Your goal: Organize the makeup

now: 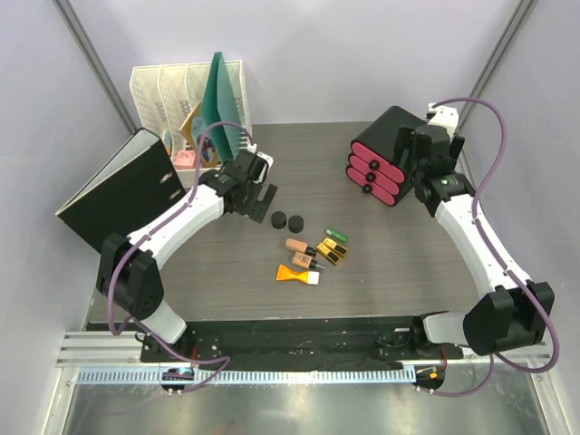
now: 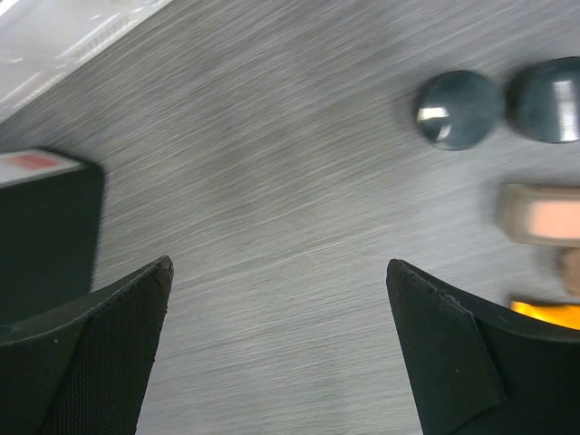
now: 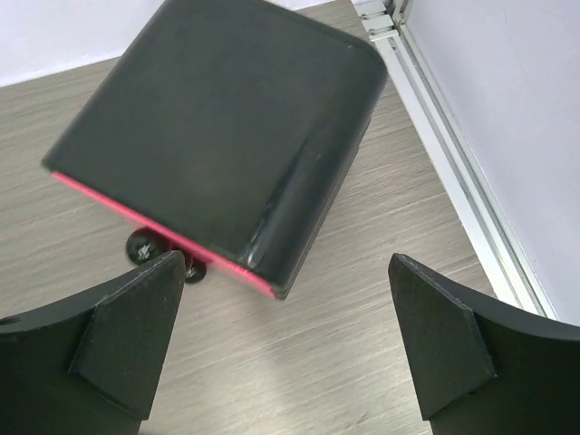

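Observation:
The makeup lies mid-table: two black round jars, two peach black-capped bottles, an orange white-capped tube, gold-and-black cases and a small green tube. My left gripper is open and empty, just left of the jars. In the left wrist view its gripper hovers over bare table, with the jars, the bottles and the orange tube at the right edge. My right gripper is open and empty beside the black box with pink drawers; in the right wrist view its gripper is just short of the box.
A black binder leans at the left, and its edge shows in the left wrist view. A white file rack with a green folder stands at the back left. A metal rail runs along the table's right edge.

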Controlling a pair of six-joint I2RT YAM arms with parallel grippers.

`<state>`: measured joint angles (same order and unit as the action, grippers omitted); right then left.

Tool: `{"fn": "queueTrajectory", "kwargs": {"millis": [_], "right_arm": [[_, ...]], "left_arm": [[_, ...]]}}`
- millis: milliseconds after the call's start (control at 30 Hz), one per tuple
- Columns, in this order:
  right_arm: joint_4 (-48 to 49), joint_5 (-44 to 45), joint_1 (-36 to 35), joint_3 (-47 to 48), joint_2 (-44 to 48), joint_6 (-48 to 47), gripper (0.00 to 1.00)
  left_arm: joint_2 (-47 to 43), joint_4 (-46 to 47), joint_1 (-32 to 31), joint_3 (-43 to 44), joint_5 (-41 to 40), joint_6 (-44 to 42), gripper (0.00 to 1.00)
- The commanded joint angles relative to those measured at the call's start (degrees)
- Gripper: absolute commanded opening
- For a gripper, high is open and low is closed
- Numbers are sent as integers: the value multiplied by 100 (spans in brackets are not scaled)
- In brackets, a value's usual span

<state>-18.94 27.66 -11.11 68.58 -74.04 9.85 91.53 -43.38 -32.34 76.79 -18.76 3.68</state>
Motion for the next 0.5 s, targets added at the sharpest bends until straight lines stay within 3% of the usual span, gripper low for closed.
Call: {"fn": "queueTrajectory", "kwargs": {"millis": [0,67,200,300,433,467], "right_arm": [[66,-454,276,490,-207,-88,100],[75,-630,373,604,-417,-149,100],[57,-1016,514,1025,-848,-97,100],[40,-1306,628,1307,-1182,8,100],[-22,-1535,733,1676,-1595,114,100],[-74,-1544,751,1824,-1692,114,100]], "left_arm": [[-65,215,8,432,1118,229,100],[207,277,8,792,1793,334,100],[988,444,-9,1879,4015,677,100],[1683,759,-62,2592,4677,1352,100],[2316,1848,-62,2902,5416,2828,98],[2430,2494,-71,2885,5540,3162,97]]}}
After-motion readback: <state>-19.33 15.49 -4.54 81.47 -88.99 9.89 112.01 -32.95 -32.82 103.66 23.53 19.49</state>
